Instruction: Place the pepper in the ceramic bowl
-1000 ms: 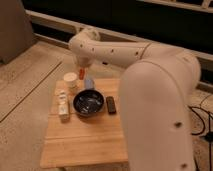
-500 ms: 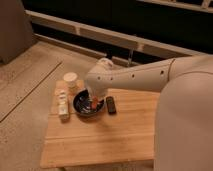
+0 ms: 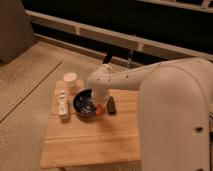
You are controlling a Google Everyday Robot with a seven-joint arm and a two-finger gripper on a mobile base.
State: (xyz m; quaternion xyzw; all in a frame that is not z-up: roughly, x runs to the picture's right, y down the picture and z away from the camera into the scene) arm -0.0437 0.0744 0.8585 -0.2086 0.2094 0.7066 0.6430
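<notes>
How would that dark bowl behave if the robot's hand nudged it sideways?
The bowl looks wide and shallow, so it would probably slide across the wooden table rather than tip. Its glossy surface suggests a hard, possibly breakable dish that may be slippery to grip. The hand is low at the bowl's right rim with something red-orange there, so a nudge could well come from that side.
</notes>
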